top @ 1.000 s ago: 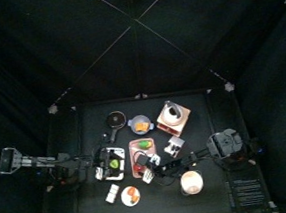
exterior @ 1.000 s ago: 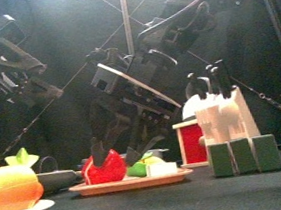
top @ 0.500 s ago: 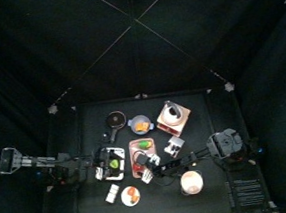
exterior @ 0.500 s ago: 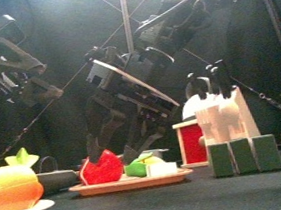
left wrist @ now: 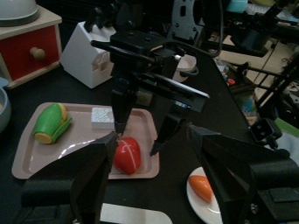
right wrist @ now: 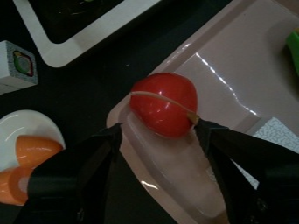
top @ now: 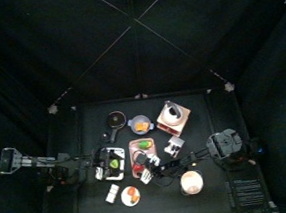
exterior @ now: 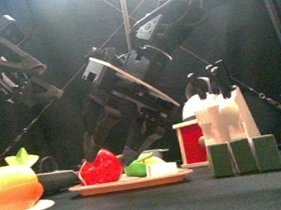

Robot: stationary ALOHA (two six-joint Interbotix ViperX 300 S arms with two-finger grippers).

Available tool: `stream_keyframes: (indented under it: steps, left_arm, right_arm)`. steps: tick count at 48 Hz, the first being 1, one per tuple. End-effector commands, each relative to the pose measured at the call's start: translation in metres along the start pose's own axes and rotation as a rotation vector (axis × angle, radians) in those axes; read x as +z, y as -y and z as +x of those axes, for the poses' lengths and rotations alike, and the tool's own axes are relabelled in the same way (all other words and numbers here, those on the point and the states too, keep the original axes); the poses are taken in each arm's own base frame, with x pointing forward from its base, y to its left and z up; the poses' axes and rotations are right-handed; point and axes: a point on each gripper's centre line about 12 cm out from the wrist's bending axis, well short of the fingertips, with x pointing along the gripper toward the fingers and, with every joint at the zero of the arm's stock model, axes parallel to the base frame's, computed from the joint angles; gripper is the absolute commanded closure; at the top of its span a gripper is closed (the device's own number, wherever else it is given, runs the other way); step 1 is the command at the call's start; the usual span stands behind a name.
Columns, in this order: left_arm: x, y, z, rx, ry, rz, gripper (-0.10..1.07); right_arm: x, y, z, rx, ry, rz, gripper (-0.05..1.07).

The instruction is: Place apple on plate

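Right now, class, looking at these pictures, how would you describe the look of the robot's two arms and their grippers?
Both arms are black, jointed metal links with dark cables along them. The right gripper has two long, thin black fingers. The left gripper shows broad, rounded black jaws. No markings are readable.

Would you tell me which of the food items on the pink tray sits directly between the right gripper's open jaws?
The apple, the round dark red fruit on the tray, lies between the right gripper's open jaws; the green item lies at the tray's other end.
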Motion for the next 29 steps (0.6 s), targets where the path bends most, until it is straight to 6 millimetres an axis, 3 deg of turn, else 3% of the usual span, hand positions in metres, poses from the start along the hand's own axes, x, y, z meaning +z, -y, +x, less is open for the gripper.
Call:
stream_keyframes:
  steps: [1, 29]
  left_arm:
    - [0.0050, 0.0005, 0.0011, -0.002, 0.017, 0.002, 0.00]
    - [0.0050, 0.0006, 0.0011, -0.003, 0.016, 0.004, 0.00]
  right_arm:
    - [0.0125, -0.0072, -0.0094, 0.028, 0.026, 0.018, 0.05]
    - [0.0076, -0.0166, -0.0132, 0.048, 0.013, 0.033, 0.05]
